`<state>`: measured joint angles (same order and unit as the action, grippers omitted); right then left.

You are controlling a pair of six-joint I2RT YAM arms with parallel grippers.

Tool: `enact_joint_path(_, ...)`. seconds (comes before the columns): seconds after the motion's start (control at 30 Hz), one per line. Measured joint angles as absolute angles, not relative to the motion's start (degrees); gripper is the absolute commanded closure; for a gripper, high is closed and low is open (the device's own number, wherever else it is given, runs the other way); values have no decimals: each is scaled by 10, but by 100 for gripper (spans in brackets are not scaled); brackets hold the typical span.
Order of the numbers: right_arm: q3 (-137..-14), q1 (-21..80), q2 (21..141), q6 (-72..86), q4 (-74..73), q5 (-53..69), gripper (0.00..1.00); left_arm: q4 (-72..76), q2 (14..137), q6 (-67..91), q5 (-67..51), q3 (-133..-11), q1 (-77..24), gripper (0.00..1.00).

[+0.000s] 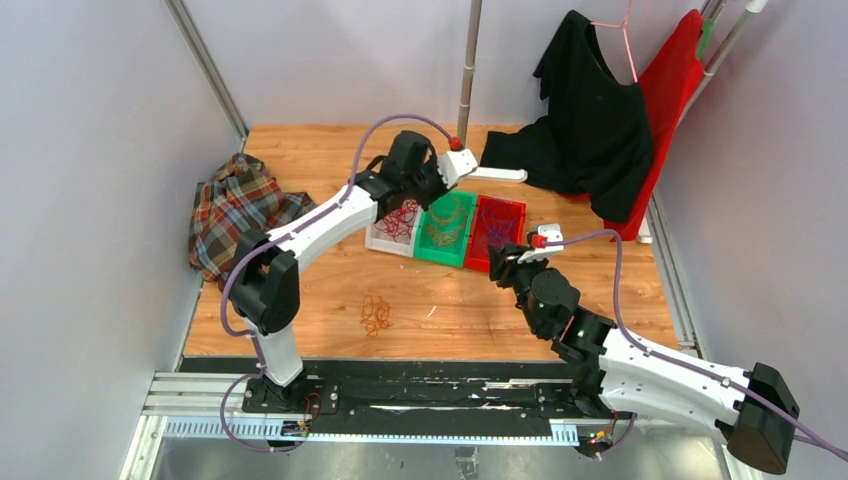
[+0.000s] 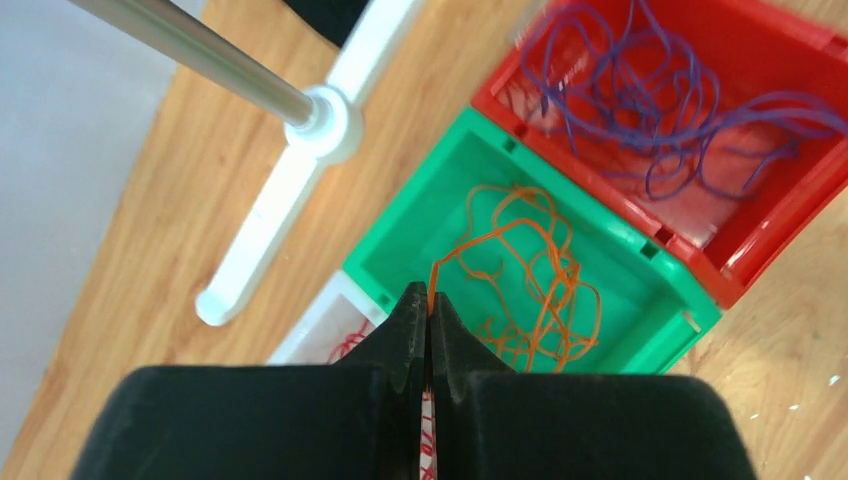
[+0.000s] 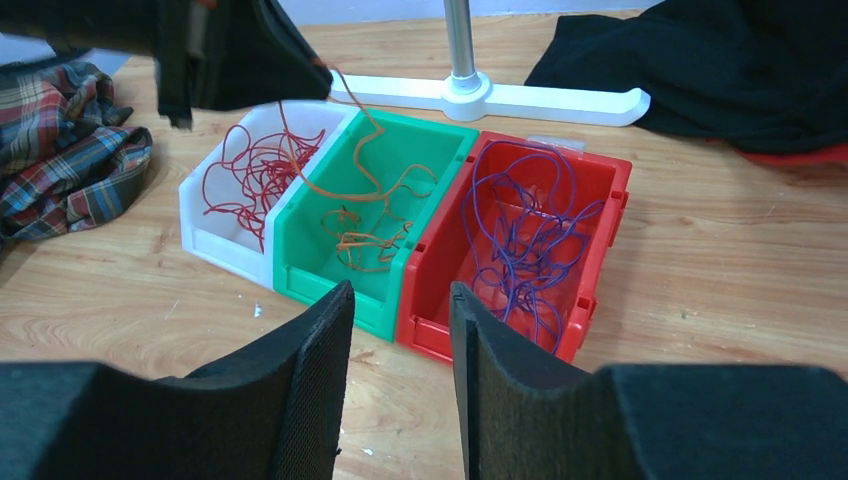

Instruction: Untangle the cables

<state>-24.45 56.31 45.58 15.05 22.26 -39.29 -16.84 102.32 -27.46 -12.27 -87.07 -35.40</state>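
Three bins stand side by side. The white bin [image 1: 383, 238] holds red cables [image 3: 255, 170], the green bin [image 1: 440, 250] orange cables [image 2: 530, 280] and the red bin [image 1: 482, 258] purple cables [image 2: 650, 110]. My left gripper [image 2: 428, 300] hovers above the white and green bins, shut on one orange cable [image 3: 365, 125] that hangs down into the green bin [image 3: 300, 255]. It shows in the top view [image 1: 428, 190] too. My right gripper [image 3: 400, 300] is open and empty, high over the table in front of the red bin [image 3: 600, 200]. A small orange clump [image 1: 376, 313] lies loose on the table.
A white stand base with a metal pole [image 1: 497, 174] lies just behind the bins. A plaid cloth [image 1: 235, 210] lies at the left edge. A black garment [image 1: 590, 120] over a red board hangs at the back right. Walls close in both sides.
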Motion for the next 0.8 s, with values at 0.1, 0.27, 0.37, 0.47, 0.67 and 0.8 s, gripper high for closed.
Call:
enact_joint_path(0.1,-244,561,456,152,215,-393,61,-156,1035,-288,-103,-843,-366,100)
enact_joint_path(0.27,-244,561,453,153,206,-393,62,-134,1065,-297,-78,-840,-378,100)
enact_joint_path(0.37,-244,561,444,154,198,-396,62,-122,1085,-299,-68,-842,-384,100)
enact_joint_path(0.47,-242,561,430,155,191,-402,63,-112,1106,-300,-62,-844,-387,100)
enact_joint_path(0.67,-232,561,399,155,173,-411,64,-99,1158,-309,-37,-859,-387,99)
enact_joint_path(0.8,-230,560,392,155,165,-414,66,-107,1174,-309,-34,-876,-387,63)
